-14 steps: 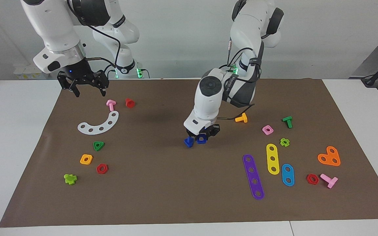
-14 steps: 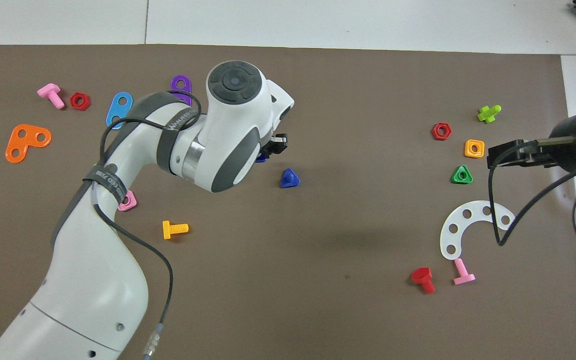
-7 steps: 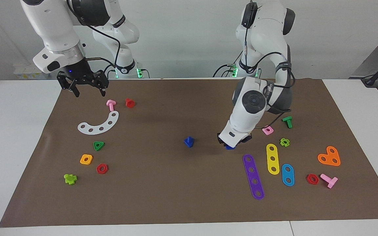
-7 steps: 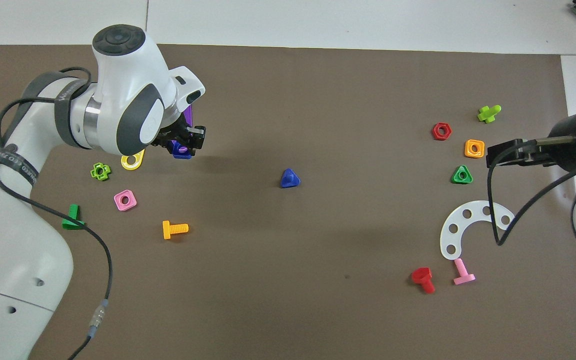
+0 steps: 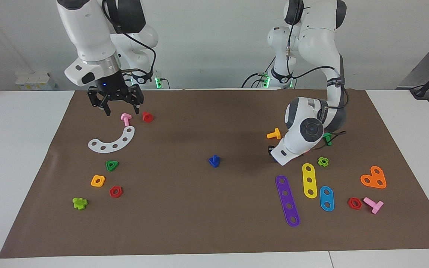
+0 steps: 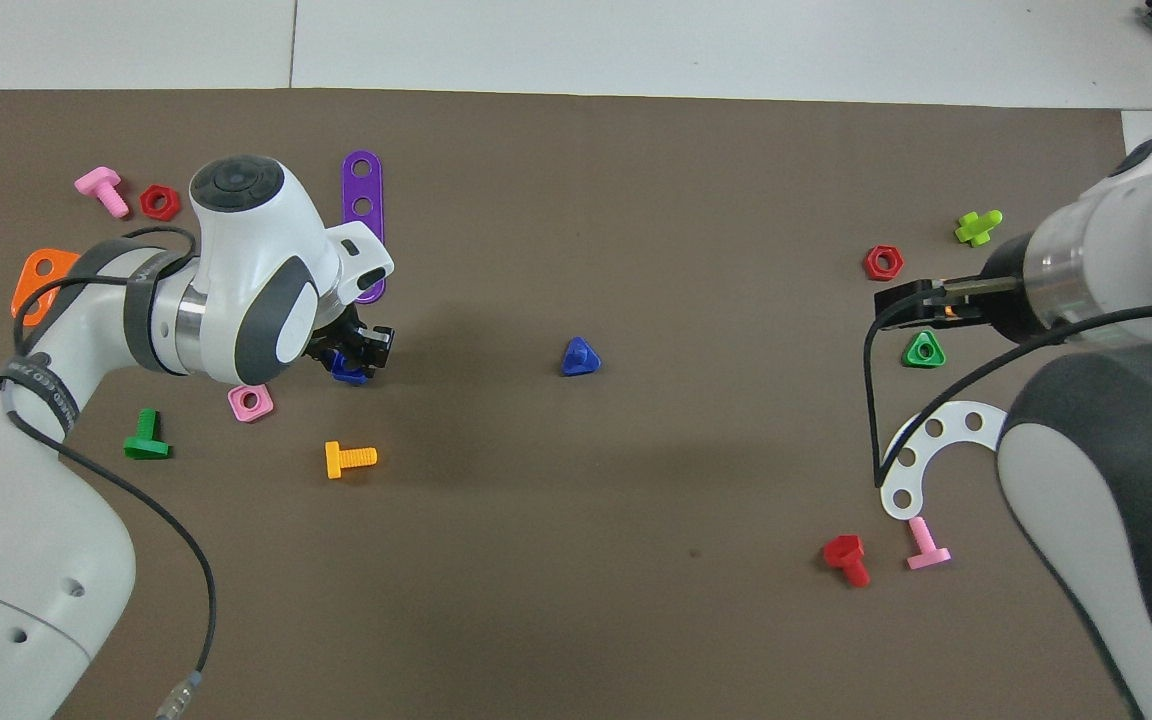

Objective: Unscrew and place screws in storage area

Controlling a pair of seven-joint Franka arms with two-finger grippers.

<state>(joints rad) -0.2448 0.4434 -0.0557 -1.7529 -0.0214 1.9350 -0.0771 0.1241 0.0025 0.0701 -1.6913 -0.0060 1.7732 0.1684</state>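
The dark-blue bolt [image 5: 214,161] with a triangular head stands alone on the brown mat near the middle; it also shows in the overhead view [image 6: 579,357]. My left gripper [image 6: 352,352] is low over the mat toward the left arm's end. It is shut on a flat blue square nut [image 6: 344,369], beside a pink square nut [image 6: 250,402]. In the facing view the wrist hides its fingers. My right gripper [image 5: 121,109] is open and empty. It hangs above a pink bolt [image 5: 126,119] and a red bolt [image 5: 147,117].
Toward the left arm's end lie an orange bolt [image 5: 274,134], a purple strip [image 5: 287,201], yellow and blue strips and an orange plate [image 5: 374,178]. Toward the right arm's end lie a white curved plate [image 5: 112,141] and several coloured nuts.
My left gripper has carried the blue square nut away from the blue bolt toward the left arm's end and lowered it. My right gripper has moved toward the middle, over the pink and red bolts.
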